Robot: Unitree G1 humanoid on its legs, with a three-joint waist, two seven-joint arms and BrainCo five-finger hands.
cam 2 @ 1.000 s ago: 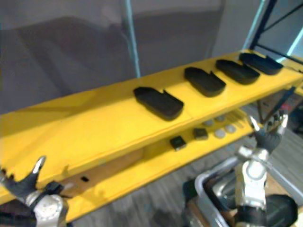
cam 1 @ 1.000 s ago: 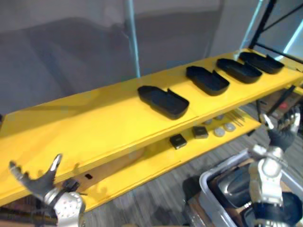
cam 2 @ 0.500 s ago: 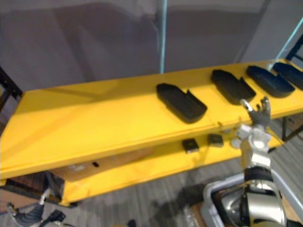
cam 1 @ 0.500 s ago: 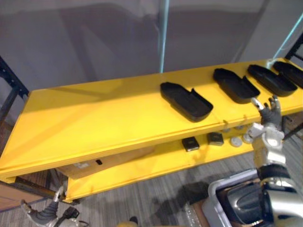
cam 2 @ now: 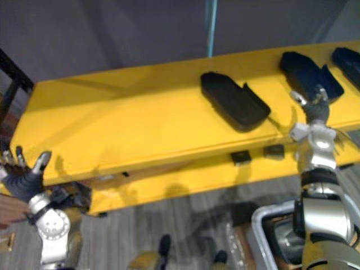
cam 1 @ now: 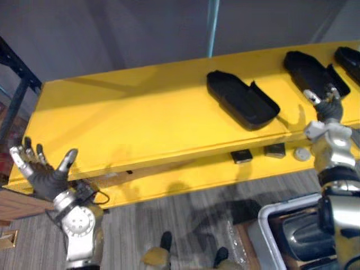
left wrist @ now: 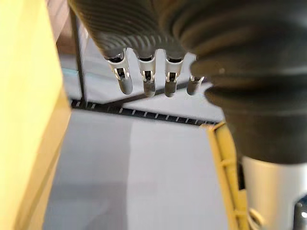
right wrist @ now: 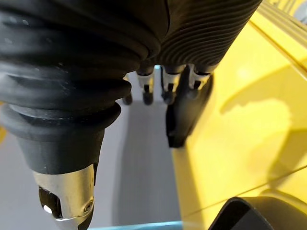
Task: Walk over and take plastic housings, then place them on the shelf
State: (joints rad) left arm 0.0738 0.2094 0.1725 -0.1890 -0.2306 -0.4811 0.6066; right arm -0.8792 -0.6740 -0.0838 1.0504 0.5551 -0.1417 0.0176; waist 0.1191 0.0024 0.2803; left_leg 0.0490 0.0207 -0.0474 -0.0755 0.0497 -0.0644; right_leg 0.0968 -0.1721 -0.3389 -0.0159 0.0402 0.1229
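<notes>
While both hands hang free of any load, a long yellow shelf board (cam 1: 140,121) spans the head views, with a lower yellow board (cam 1: 185,181) beneath it and grey carpeted floor (cam 1: 185,222) in front. A grey plastic bin (cam 1: 264,230) stands on the floor at the robot's right. 3 black, shallow, elongated plastic housings lie on the upper board, all toward its right half: the nearest (cam 1: 242,100), a 2nd (cam 1: 314,73) to its right, and a 3rd (cam 1: 350,56) at the view's edge, each apart from the next.

The left hand (cam 1: 48,180) is raised in front of the board's left end, palm up, fingers spread and relaxed. The right hand (cam 1: 328,109) is lifted at the board's front edge, at the near end of the 2nd housing; its fingers (right wrist: 168,86) are straight in the right wrist view, with a housing (right wrist: 184,115) past them.

On the lower board lie 2 small dark square parts (cam 1: 242,156) (cam 1: 274,149) and a small round silver piece (cam 1: 302,153).
</notes>
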